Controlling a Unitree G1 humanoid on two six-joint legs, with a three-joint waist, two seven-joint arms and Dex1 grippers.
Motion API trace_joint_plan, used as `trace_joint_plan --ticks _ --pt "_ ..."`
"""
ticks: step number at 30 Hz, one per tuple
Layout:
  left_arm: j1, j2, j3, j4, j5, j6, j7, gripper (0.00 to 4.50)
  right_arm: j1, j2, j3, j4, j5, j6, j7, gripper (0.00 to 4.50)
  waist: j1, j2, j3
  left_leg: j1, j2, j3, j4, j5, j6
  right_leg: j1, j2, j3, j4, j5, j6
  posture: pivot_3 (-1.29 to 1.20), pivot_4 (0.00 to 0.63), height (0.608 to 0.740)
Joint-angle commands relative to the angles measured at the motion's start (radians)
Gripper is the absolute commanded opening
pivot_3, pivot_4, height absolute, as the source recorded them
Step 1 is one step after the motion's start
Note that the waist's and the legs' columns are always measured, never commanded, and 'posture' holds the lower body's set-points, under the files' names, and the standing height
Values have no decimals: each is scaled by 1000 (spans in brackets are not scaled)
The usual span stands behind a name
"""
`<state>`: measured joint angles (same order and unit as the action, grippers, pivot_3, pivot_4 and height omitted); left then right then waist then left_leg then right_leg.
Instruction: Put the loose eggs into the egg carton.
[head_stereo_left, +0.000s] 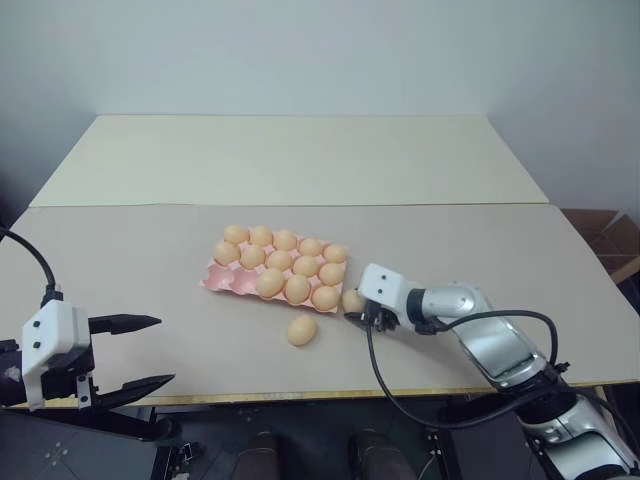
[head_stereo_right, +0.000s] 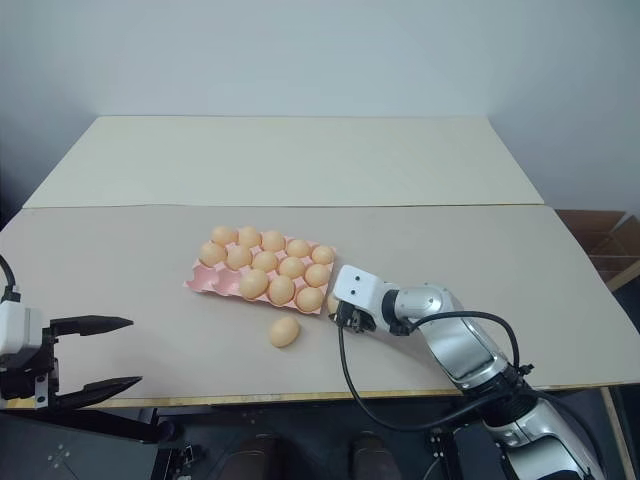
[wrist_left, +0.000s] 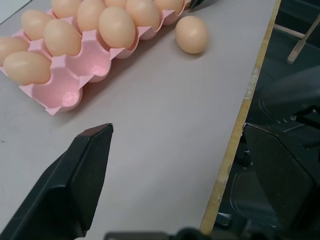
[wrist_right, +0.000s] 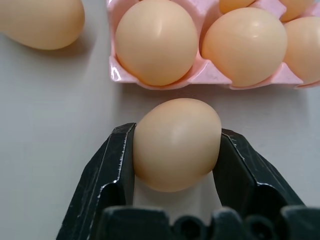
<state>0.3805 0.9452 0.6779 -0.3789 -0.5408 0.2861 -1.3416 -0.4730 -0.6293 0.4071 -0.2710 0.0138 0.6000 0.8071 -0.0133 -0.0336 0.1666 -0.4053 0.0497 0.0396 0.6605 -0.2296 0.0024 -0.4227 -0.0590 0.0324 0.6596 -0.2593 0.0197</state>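
Fingers (wrist_right: 117, 165) of the right gripper (wrist_right: 176, 150) pressed both sides of one loose egg (wrist_right: 176, 144) on the table (head_stereo_left: 150, 260), just beside the right end of the egg carton (head_stereo_left: 222, 279). A second loose egg (head_stereo_left: 302, 330) lay apart, nearer the table's front edge. The left gripper (head_stereo_left: 140, 352) hung wide open and empty over the table's near left edge. The right wrist view showed the grip itself, while the head views showed the carton nearly full, and the left wrist view showed empty cups (wrist_left: 67, 97) at one end.
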Motion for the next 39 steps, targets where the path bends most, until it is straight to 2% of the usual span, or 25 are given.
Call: trace_joint_plan --ticks 1,4,8,11,15,17,21,28,32,39 --pt "3 -3 26 -5 0 -22 6 4500 18 -64 -75 -87 6 -12 26 2042 0 0 0 0 0 0 0 0 0 0 0 0 0 0 0 0 150 740" --pt "6 -4 29 -1 1 -24 6 4500 -2 -111 -121 -137 25 23 49 2042 0 0 0 0 0 0 0 0 0 0 0 0 0 0 0 0 150 740" --pt "11 -3 26 7 8 -25 7 4500 -126 -82 -153 -191 91 106 77 2042 -14 0 0 1 1 0 0 0 0 -1 1 1 2 0 0 0 150 740" --pt "8 -2 20 11 11 -26 9 4500 -194 -29 -141 -200 126 155 74 2042 -18 0 0 2 2 0 0 0 0 -1 3 1 2 0 0 0 150 740" --pt "2 1 7 6 13 -25 20 4500 -323 154 -30 -110 101 151 17 2042 -27 0 0 1 2 0 0 0 0 -1 2 2 2 0 0 0 150 740" --pt "11 -3 15 -6 11 -21 26 4500 -381 242 29 -23 70 120 -8 2042 -29 0 0 1 2 0 0 0 0 -1 2 1 3 0 0 0 150 740" --pt "40 -11 35 -20 12 -22 29 4500 -450 351 72 102 44 81 -31 2042 -28 0 0 1 2 0 0 0 0 -2 1 1 3 0 -1 0 150 740" --pt "91 -32 66 -54 3 -13 50 4500 -528 523 169 351 -63 -147 -81 2042 -30 0 0 0 1 0 0 0 0 -2 0 0 4 0 -1 0 150 740" --pt "107 -41 73 -67 2 -11 59 4500 -546 599 190 481 -117 -242 -119 2042 -32 0 0 0 1 0 0 0 -1 -2 0 0 4 0 -1 0 150 740" --pt "139 -54 89 -95 -2 -7 75 4500 -547 633 188 598 -176 -352 -120 2042 -33 -1 -1 0 1 -1 0 -1 -2 -2 0 0 4 1 -1 0 150 740"
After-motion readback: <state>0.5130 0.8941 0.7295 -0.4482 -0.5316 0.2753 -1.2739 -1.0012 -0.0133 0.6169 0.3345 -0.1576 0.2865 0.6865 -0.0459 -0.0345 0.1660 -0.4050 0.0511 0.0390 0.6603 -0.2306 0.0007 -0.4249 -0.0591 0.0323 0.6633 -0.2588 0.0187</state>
